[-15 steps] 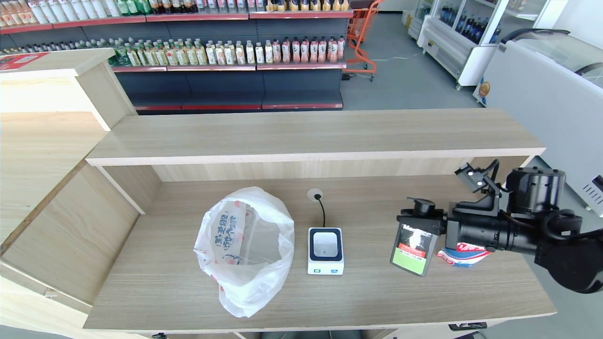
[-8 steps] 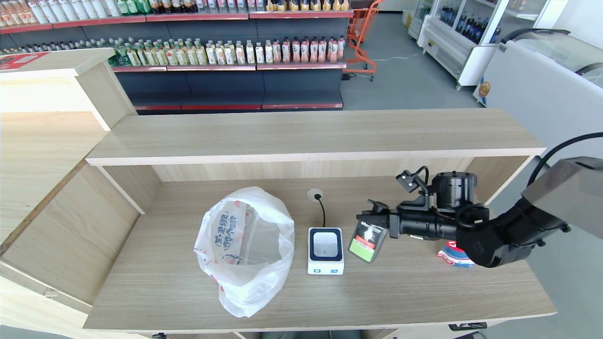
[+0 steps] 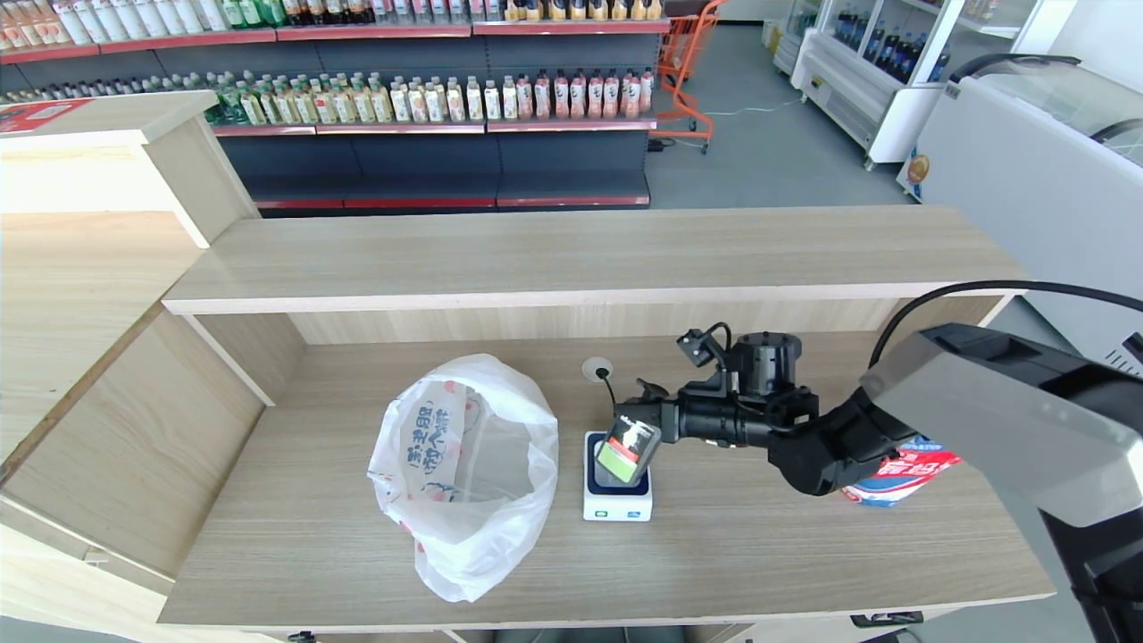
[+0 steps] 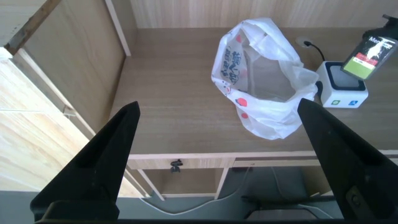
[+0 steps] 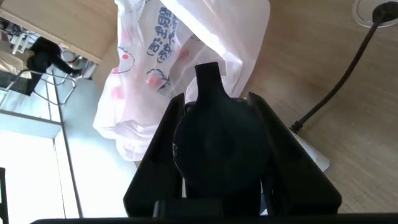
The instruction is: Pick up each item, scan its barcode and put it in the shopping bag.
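One pump bottle sits pinched in the right gripper (image 3: 641, 427), tilted just above the scanner (image 3: 617, 502). Left gripper (image 4: 217, 165) fingers spread, empty. Risk: barcode angled away from the window, no read; loose pinch drops it short of the bag (image 3: 464, 473).

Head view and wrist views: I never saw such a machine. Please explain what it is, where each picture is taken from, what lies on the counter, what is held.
This is a two-armed robot at a shop checkout. The head view looks down from its head; each wrist view looks along one arm. On the wooden counter stand a white plastic shopping bag and a white box-shaped barcode scanner; a red, white and blue packet lies at the robot's right. The right end effector holds a black-and-green pump bottle over the scanner. The left end effector is open, empty.
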{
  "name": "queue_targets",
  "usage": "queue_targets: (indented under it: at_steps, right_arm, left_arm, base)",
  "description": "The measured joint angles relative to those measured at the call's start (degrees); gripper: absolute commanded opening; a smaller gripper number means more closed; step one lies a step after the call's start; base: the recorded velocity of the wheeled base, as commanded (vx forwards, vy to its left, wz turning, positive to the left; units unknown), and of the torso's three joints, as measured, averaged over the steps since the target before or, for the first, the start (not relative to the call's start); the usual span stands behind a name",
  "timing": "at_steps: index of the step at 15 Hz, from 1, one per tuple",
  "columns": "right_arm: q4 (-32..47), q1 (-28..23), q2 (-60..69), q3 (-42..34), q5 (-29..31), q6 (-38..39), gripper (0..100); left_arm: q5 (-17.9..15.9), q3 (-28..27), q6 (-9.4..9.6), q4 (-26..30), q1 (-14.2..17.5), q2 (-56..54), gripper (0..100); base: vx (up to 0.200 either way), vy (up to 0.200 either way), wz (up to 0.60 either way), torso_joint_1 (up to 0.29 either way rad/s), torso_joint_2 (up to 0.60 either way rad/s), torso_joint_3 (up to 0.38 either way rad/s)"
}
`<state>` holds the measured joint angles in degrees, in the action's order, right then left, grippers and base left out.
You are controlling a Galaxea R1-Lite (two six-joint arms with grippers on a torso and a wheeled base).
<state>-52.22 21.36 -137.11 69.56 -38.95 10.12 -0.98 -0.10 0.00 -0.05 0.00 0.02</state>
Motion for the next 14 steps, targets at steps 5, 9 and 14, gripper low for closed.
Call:
queue_targets:
  at_steps: [5,9,14]
  right_arm:
    - [-0.5,0.6,-3.5,1.2,1.3,-0.6,0]
    - [-0.4,0.6,-3.7,1.7,1.3,-0.6,0]
    - [-0.5,0.4,3.3,-1.6,1.3,2.1,0]
  left_arm:
    - [0.0,0.0,0.00,0.0,0.0,0.0,100]
    - [0.0,0.0,0.00,0.0,0.0,0.0,100]
    - [0.0,0.0,0.00,0.0,0.0,0.0,100]
  base:
    - [0.000,0.000,0.00,0.000,0.00,0.000]
    - [0.000,0.000,0.00,0.000,0.00,0.000]
    - [0.000,0.000,0.00,0.000,0.00,0.000]
